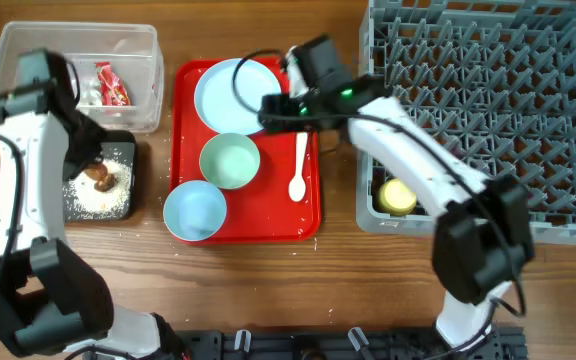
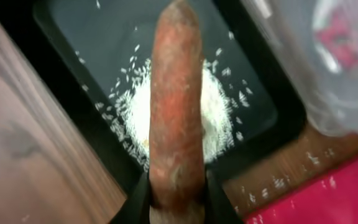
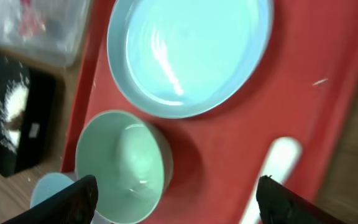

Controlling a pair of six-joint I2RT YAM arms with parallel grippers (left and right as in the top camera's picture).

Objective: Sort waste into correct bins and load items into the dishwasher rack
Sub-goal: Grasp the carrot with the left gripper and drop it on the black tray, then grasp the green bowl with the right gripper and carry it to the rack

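Observation:
My left gripper (image 2: 176,208) is shut on the brown carrot-shaped food piece (image 2: 176,112) and holds it above the black tray (image 2: 92,37), over a heap of white rice crumbs (image 2: 132,115). Overhead, it (image 1: 88,160) hangs over that tray (image 1: 118,150). The clear tub (image 1: 28,50) holds the red wrapper (image 1: 111,83). My right gripper (image 3: 176,205) is open and empty above the red serving tray, between the pale green bowl (image 3: 126,165) and the white spoon (image 3: 275,162), below the blue plate (image 3: 188,53). The yellow cup (image 1: 399,197) sits in the grey rack (image 1: 488,100).
The red serving tray (image 1: 268,215) lies between the bins and the rack, carrying the plate (image 1: 236,92), green bowl (image 1: 230,160), blue bowl (image 1: 195,210) and spoon (image 1: 299,170). Loose rice grains lie on the wooden table by the black tray.

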